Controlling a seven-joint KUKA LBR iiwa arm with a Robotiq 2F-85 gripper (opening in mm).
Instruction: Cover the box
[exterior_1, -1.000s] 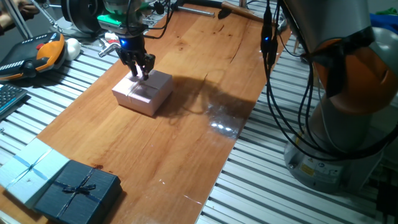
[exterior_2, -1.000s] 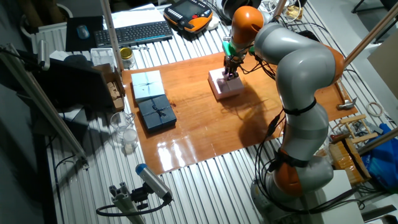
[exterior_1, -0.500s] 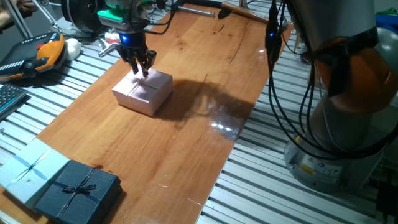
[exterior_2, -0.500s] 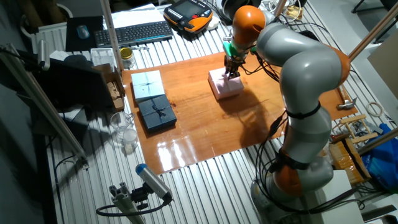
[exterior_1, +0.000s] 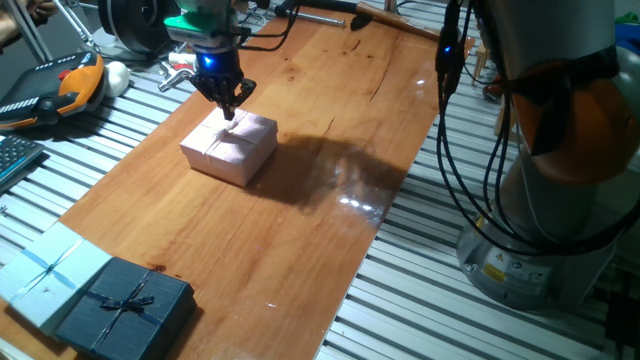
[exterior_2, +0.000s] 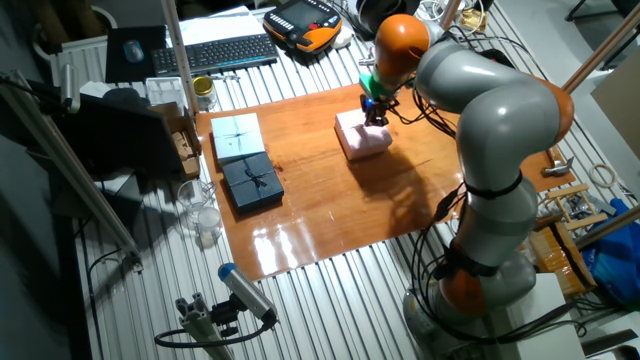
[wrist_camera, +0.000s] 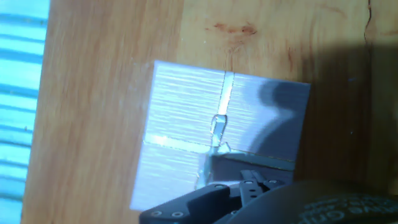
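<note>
The box (exterior_1: 230, 148) is pale pink, stands on the wooden board (exterior_1: 300, 230) and has its lid on, with a thin ribbon crossing the top. It also shows in the other fixed view (exterior_2: 362, 135) and takes up the middle of the hand view (wrist_camera: 211, 137). My gripper (exterior_1: 229, 112) hangs just above the box's far top edge, clear of the lid. Its fingers meet in a point with nothing between them. In the other fixed view the gripper (exterior_2: 375, 112) sits above the box's back side. Only a dark part of the hand shows along the bottom of the hand view.
A dark navy box with a bow (exterior_1: 125, 305) and a light blue ribboned box (exterior_1: 45, 265) lie at the board's near left corner. An orange-black pendant (exterior_1: 60, 85) rests on the slatted table at the left. The arm's base and cables (exterior_1: 540, 200) stand at the right.
The gripper has risen a little off the lid and its fingers have drawn together. The box has stayed where it was.
</note>
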